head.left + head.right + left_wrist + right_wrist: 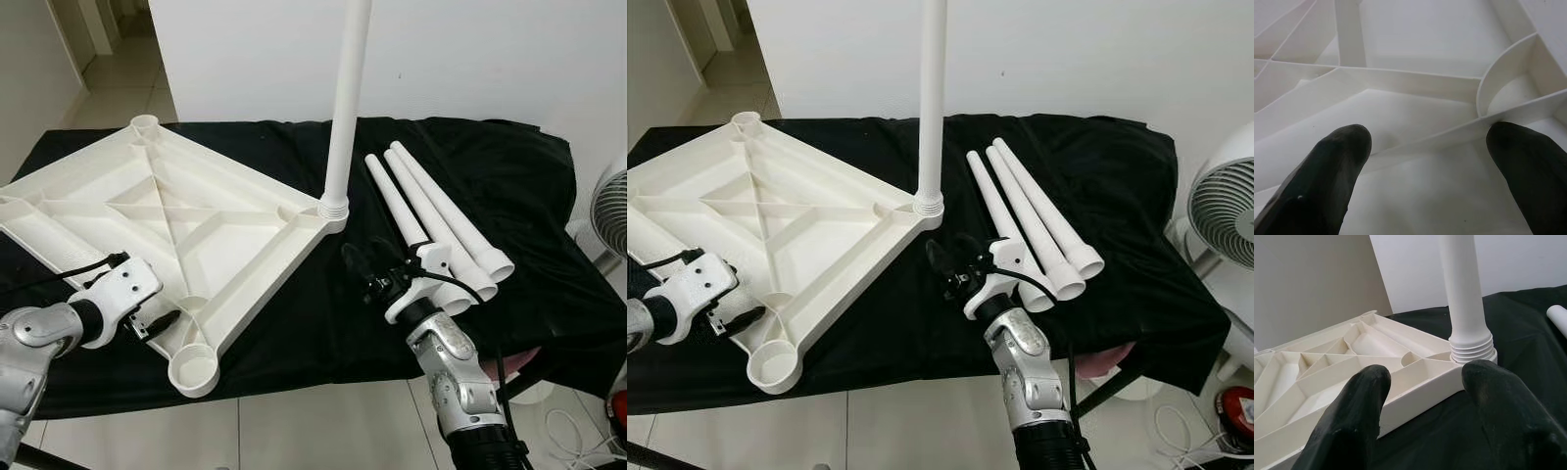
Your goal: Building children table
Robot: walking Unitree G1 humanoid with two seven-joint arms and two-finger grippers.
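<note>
The white tabletop [167,211] lies upside down on a black cloth, its ribs facing up. One white leg [345,108] stands upright in the corner socket [333,208] on the right. Three loose legs [441,211] lie side by side further right. My left gripper [162,321] is open over the tabletop's front left edge; in the left wrist view its fingers [1327,176] straddle a rib [1410,85]. My right gripper [359,264] is open and holds nothing, low over the cloth just in front of the standing leg [1462,293], next to the loose legs' wide ends.
An open socket [193,370] sits at the tabletop's near corner, by the table's front edge, and another [144,123] at the far corner. A fan [1220,211] stands to the right of the table. The black cloth [490,176] is bare behind the loose legs.
</note>
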